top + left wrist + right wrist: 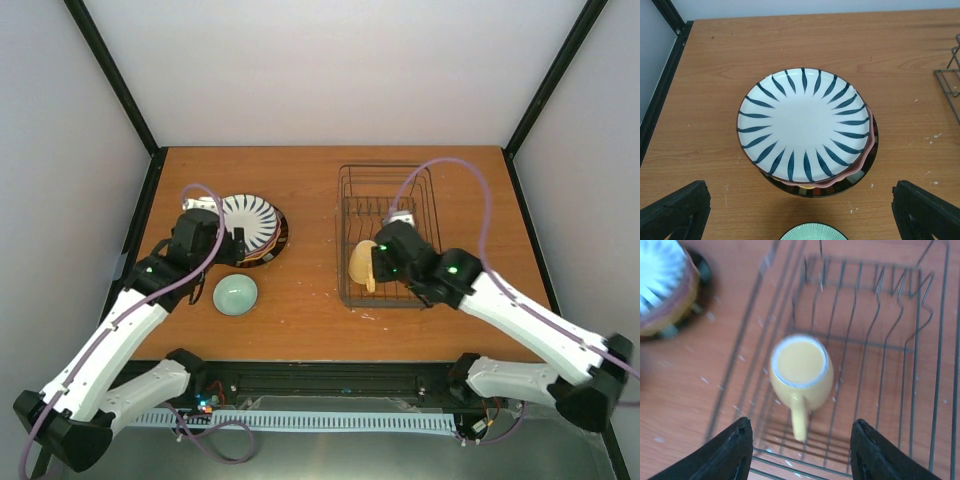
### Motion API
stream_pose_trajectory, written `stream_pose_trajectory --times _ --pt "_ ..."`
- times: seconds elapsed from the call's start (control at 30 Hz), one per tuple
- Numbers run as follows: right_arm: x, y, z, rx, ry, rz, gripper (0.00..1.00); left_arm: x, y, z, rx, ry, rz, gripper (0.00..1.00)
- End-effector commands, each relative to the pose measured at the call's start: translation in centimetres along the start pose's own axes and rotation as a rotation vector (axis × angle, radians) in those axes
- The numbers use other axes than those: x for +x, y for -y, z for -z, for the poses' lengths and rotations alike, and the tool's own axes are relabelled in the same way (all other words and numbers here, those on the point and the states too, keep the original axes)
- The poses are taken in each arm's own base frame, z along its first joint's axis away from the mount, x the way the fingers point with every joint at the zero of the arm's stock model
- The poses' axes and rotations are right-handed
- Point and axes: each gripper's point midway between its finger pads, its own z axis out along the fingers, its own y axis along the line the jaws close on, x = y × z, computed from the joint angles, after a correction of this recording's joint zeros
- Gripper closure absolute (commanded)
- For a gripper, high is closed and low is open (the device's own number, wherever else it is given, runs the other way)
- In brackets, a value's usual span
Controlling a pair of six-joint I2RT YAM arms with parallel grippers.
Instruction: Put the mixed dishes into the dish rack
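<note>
The white plate with black radial stripes (804,125) tops a stack on the pink plate (867,156) and the dark-rimmed plate (860,179), at the table's left (250,225). The pale green bowl (235,295) sits just in front of the stack, and its edge shows in the left wrist view (812,233). My left gripper (801,212) is open and empty, near the stack's front edge (232,245). The pale yellow mug (801,370) sits in the near left part of the dish rack (890,340), handle toward my right gripper (800,452). That gripper is open and empty, just above the mug (380,262).
The dish rack (390,235) stands right of centre, with upright dividers at its far end. Its corner shows at the right edge of the left wrist view (950,85). The plate stack shows blurred in the right wrist view (660,285). Black frame posts stand at the table's back corners.
</note>
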Motion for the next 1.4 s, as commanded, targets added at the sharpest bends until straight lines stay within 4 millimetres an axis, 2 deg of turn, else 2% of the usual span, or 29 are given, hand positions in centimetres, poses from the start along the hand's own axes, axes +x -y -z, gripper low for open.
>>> stream_pose_trajectory --times 0.0,0.03,0.1,0.2,0.3,0.4,0.57,0.83,1.07,1.23,1.37 --pt "-3.4 -0.5 5.9 -0.137 0.15 -0.066 0.42 -2.4 -0.3 1.6 0.014 0.111 0.059 0.0" --pt "-3.8 -1.7 6.4 -0.207 0.162 -0.063 0.38 -2.6 -0.2 1.8 0.027 0.127 0.072 0.0" --pt "-3.9 -4.4 6.3 -0.331 0.135 -0.038 0.36 -3.3 0.2 2.5 0.072 0.179 0.107 0.0" --pt "-2.9 -8.2 3.9 -0.342 0.065 0.051 0.32 -4.6 0.5 4.3 0.144 0.267 0.167 0.0" --pt "-1.7 -14.0 2.1 -0.38 0.002 0.159 0.32 -5.9 0.2 6.4 0.189 0.358 0.206 0.0" --pt "-0.3 -19.7 0.2 -0.471 -0.077 0.192 0.33 -6.7 -0.4 7.7 0.189 0.4 0.224 0.0" --pt "1.3 -24.9 -3.3 -0.534 -0.188 0.19 0.34 -6.9 -0.4 8.2 0.19 0.394 0.208 0.0" --pt "3.4 -29.4 -5.9 -0.542 -0.281 0.242 0.32 -6.5 -0.2 8.0 0.2 0.391 0.206 0.0" --pt "4.3 -29.5 -8.9 -0.433 -0.316 0.279 0.32 -6.4 -0.6 8.4 0.192 0.404 0.2 0.0" --pt "5.7 -29.3 -11.4 -0.357 -0.348 0.305 0.34 -6.4 -1.0 8.9 0.185 0.414 0.201 0.0" --pt "6.4 -29.3 -12.5 -0.331 -0.359 0.315 0.36 -6.3 -1.4 9.2 0.172 0.421 0.196 0.0"
